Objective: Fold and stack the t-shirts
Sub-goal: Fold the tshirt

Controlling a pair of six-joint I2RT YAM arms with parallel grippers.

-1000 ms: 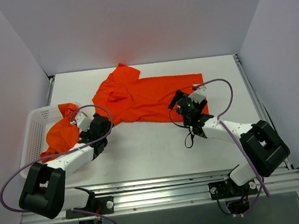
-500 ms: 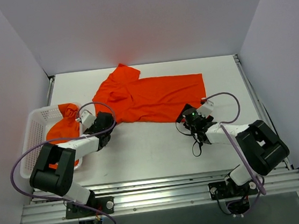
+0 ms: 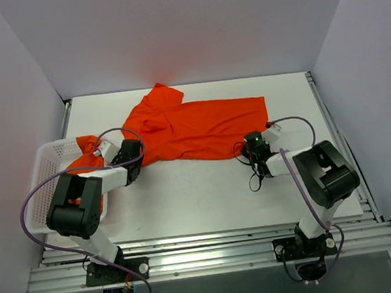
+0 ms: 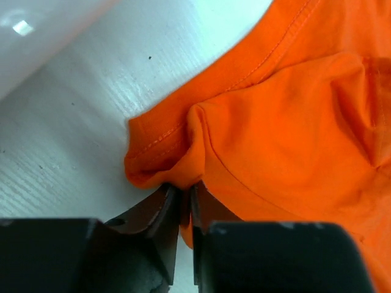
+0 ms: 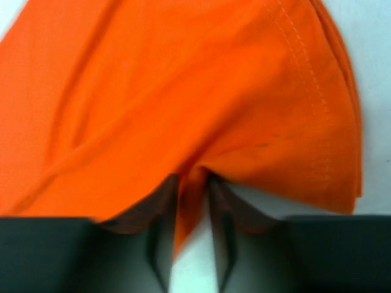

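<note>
White counter point(image 3: 187, 197) lay under the spread orange t-shirt point(image 3: 200, 128). My left fingers point(image 4: 183, 198) pinched its near-left hem; my right fingers point(image 5: 192, 186) pinched its near-right corner.

Left hand point(image 4: 185, 190), right hand point(image 5: 192, 183): seemingly clamped.
</note>
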